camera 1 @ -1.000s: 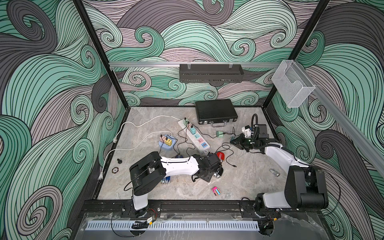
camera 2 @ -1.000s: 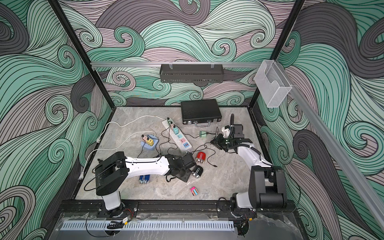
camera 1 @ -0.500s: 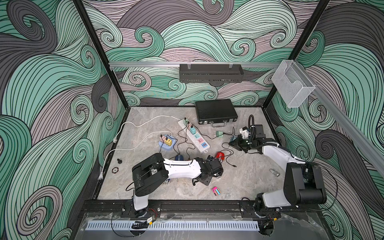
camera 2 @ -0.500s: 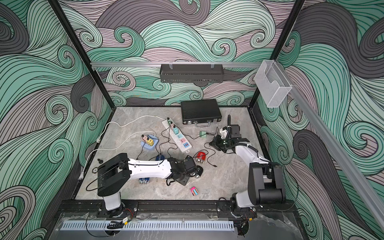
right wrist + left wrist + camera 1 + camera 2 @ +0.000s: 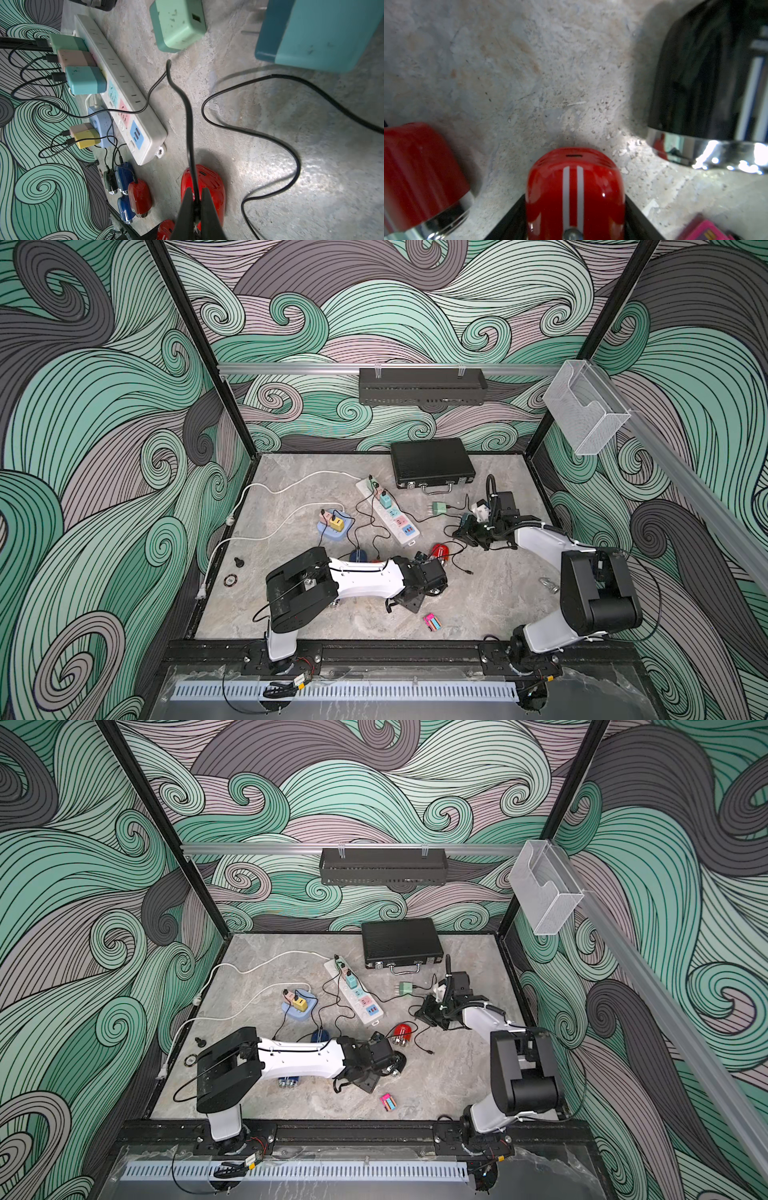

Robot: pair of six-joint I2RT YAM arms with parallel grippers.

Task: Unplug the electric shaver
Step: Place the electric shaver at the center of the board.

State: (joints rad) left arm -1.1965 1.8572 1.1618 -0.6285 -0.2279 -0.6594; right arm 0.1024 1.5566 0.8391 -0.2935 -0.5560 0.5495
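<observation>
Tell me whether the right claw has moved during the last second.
Yes: the right claw, shut on the black cable, moved slightly toward the white power strip.

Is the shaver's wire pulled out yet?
Looks nearly done. The red striped shaver sits between the fingers of the left gripper, and its charging slot looks empty. The right gripper is pinching a black cable, not in that slot. Left: letting go of both.

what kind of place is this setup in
Probably a robot lab test cell: left arm and right arm bolted to a black frame rail, swirl-printed enclosure walls, a power strip.
</observation>
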